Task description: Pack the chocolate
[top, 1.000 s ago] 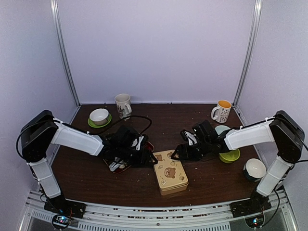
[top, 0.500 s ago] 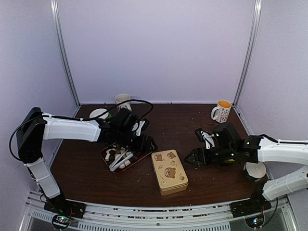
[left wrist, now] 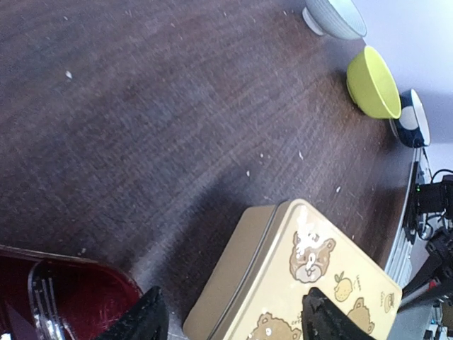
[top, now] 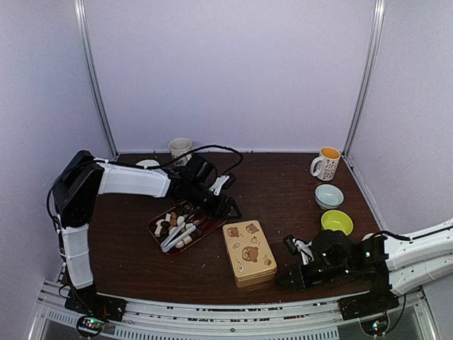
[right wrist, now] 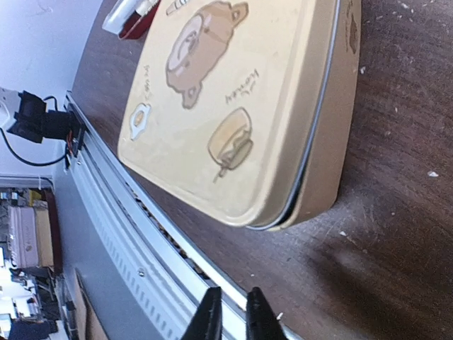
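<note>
The chocolate (top: 172,222), small white and brown pieces, lies in a red tray (top: 157,221) left of centre, together with silver tongs (top: 180,234). A closed cream tin (top: 249,252) printed with bears stands just right of the tray. My left gripper (top: 228,208) hovers open past the tray's far right corner, above the tin's far end. In the left wrist view the tin (left wrist: 304,283) lies under the left gripper (left wrist: 237,326), with nothing between its fingers. My right gripper (top: 287,278) sits low near the front edge, right of the tin, shut and empty; the right gripper (right wrist: 232,319) points at the table's rail.
A white mug (top: 181,149) and an orange-lined mug (top: 327,163) stand at the back. A pale blue bowl (top: 329,195) and a yellow-green bowl (top: 337,222) are on the right. The metal rail (right wrist: 141,255) runs along the near edge.
My right arm has pulled back from beside the tin's far end to the near edge, and its jaws have closed. The left gripper has shifted right, off the tray.
</note>
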`<state>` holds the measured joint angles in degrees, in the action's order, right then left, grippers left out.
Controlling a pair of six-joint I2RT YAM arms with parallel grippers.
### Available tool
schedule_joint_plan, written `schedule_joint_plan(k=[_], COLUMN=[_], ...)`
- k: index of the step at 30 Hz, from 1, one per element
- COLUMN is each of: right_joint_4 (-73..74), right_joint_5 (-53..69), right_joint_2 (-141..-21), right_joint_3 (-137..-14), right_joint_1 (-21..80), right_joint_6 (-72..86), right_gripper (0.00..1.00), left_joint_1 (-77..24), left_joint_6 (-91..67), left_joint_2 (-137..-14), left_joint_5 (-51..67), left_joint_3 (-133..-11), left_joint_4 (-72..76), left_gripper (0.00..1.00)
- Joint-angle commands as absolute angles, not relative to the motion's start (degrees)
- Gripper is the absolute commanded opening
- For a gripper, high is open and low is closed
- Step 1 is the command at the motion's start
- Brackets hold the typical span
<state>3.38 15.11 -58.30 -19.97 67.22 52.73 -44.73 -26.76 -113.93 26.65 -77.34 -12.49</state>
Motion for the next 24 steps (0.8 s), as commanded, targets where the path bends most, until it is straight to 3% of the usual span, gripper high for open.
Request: schedule_joint_plan(k=[1,2,8,14,24], right_joint_4=[-11.1,-12.2,-19.1,-17.1,-22.3], right_joint_5=[12.7,12.7,12.9,11.0,13.6], right_joint_2=[-63.4,-64.8,-71.7,-73.2,-76.4], right_joint_3=[-16.8,-16.9,-16.5,-17.6,-15.9], right_joint_1=[68.6,68.6,67.8,64.6,56.1], right_joint_6=[60.1,59.9,59.0,56.5,55.0], right_gripper=[0.04,0.00,0.00,0.00,0.00], left_joint_1=[-45.0,-45.0,-44.9,-44.8,-44.8], left_joint_6=[-24.7,-24.9,-25.5,-28.7,-37.0], left_joint_2=[-115.6,-115.8,-116.4,-117.2,-115.2], left_joint_5=[31.8,32.3,33.6,34.4,27.1], left_joint_3=[-78.4,-78.1,-75.6,-72.7,-65.3], left_joint_4=[-9.2,-8.5,-5.4,-1.3,4.5], left_gripper=[0.67,0.67,0.68,0.68,0.70])
